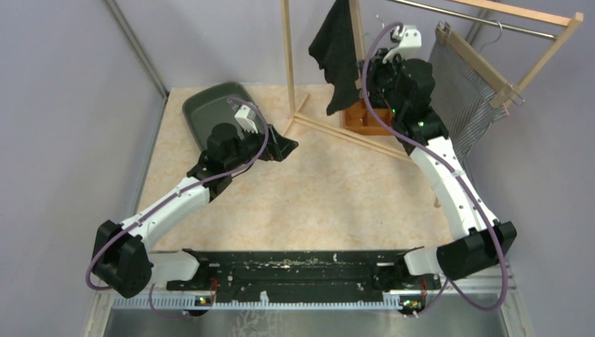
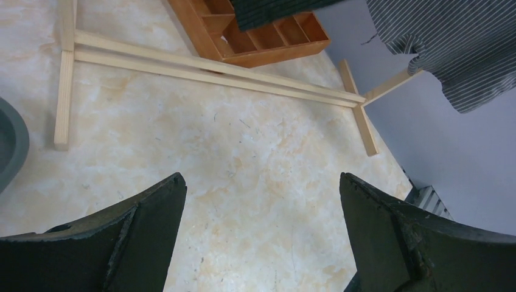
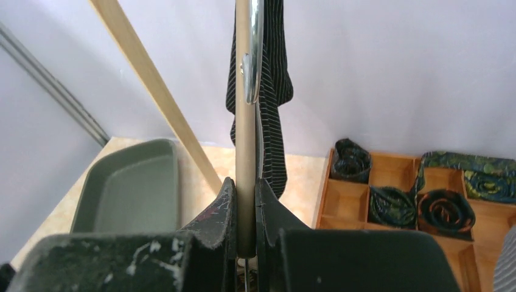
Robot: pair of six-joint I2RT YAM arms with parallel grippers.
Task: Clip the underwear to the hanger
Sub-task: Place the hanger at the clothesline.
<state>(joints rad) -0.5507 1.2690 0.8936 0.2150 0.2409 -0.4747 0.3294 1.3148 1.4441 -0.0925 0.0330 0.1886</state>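
Right wrist shows pincer gripping slim, probably wooden hanger.

A beige marbled worktop lies under the left tool. Plain lilac walls stand beyond the right tool, evenly lit.

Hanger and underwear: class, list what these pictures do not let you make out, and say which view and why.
Right wrist view: whether the clip bites the underwear; the hanger is seen edge-on.
Top view: where the right fingers grip the hanger; the right arm hides them.
Left wrist view: most of the tray; the left edge cuts it off.
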